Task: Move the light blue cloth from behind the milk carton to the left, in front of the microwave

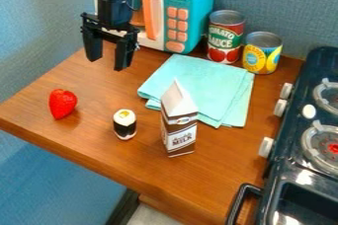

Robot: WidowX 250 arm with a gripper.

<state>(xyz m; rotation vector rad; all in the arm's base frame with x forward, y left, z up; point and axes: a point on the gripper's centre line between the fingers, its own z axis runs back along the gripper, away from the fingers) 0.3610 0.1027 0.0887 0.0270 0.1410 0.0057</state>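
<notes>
The black gripper [107, 61] hangs at the upper left, in front of the toy microwave, its two fingers apart with nothing between them. Below it and to the left, a red strawberry [63, 103] lies on the wooden counter [99, 142]. A sushi roll [124, 124] with a dark band and white top stands near the counter's middle. Just right of the roll, a brown and white milk carton [178, 120] stands upright. Behind the carton lies a folded turquoise cloth [204, 88].
A turquoise and white toy microwave [188, 2] stands at the back. Right of it are a red tomato can [225, 37] and a yellow can [262, 54]. A dark toy stove [290, 169] with knobs and a front handle borders the right side.
</notes>
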